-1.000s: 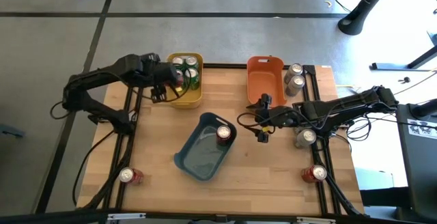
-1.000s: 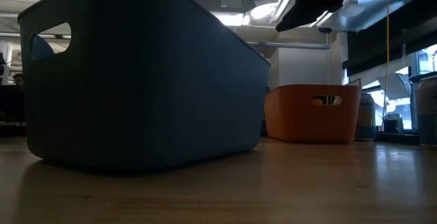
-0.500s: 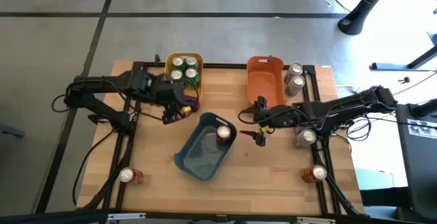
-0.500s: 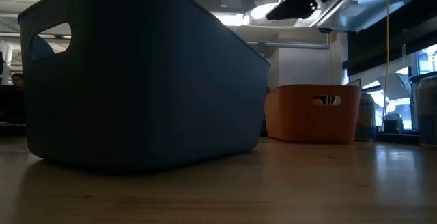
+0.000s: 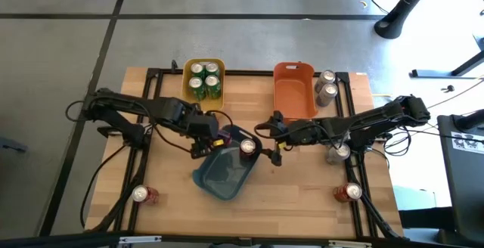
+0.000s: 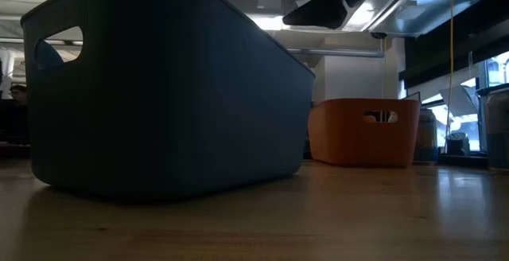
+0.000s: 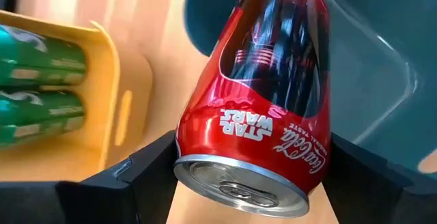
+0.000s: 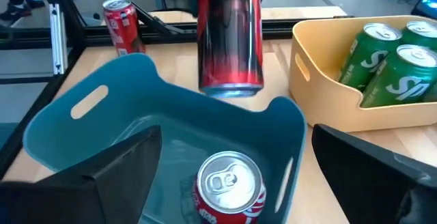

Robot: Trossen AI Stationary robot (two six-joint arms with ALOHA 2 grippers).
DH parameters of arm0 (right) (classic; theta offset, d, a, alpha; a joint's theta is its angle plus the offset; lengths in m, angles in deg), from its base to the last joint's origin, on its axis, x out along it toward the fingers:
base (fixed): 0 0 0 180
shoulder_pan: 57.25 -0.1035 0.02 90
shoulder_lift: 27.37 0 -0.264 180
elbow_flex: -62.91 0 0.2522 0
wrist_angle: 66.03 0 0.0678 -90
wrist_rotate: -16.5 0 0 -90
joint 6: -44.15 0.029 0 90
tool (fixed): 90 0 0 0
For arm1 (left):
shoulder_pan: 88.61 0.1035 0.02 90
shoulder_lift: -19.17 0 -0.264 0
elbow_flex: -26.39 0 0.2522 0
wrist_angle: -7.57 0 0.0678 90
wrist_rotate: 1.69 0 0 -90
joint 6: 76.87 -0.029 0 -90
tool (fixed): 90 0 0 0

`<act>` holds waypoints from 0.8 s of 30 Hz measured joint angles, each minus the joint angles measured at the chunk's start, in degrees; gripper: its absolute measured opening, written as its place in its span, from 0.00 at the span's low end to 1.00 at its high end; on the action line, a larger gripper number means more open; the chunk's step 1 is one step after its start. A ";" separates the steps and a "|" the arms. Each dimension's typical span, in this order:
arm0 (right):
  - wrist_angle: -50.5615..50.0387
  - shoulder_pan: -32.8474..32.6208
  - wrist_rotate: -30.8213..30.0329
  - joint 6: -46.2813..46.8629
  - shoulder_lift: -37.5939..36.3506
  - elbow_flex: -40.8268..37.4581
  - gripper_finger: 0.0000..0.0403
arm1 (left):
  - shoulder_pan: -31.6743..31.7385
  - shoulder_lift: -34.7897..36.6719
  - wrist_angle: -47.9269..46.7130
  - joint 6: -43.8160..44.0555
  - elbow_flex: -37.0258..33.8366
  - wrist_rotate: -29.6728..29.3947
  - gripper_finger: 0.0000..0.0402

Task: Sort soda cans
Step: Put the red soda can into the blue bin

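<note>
1. Our left gripper (image 5: pixel 214 138) grasps a red can (image 7: pixel 266 94) above the blue bin's (image 5: pixel 219 184) rim.
2. Our right gripper (image 5: pixel 268 144), fingers spread and empty, waits beside that bin.
3. Another red can (image 8: pixel 229 186) stands inside it.

1. The wooden surface (image 5: pixel 302 195) carries three bins: yellow bin (image 5: pixel 205 109), orange bin (image 5: pixel 293 97), blue bin (image 5: pixel 219 180).
2. Red cans stand at the near left corner (image 5: pixel 142 195) and near right corner (image 5: pixel 348 193).
3. Silver cans (image 5: pixel 327 87) stand beside the orange bin.
</note>
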 joint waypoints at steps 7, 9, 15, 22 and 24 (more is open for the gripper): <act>-0.28 -0.02 1.15 1.04 0.09 0.00 0.91 | -1.15 -4.80 0.61 2.02 0.00 0.98 0.72; -0.94 -0.02 1.33 1.04 0.09 0.00 0.87 | -1.16 -6.19 0.69 2.45 0.00 1.56 0.72; -4.43 -0.07 1.68 1.82 0.09 0.00 0.67 | -0.56 -10.80 0.29 7.63 2.28 7.28 0.72; -11.21 -0.07 -0.45 2.55 0.09 0.00 0.44 | -1.11 -15.75 -0.09 8.38 11.32 13.95 0.72; -13.32 -0.07 -0.46 2.81 0.09 0.00 0.39 | -1.13 -17.02 0.13 8.85 12.70 15.59 0.72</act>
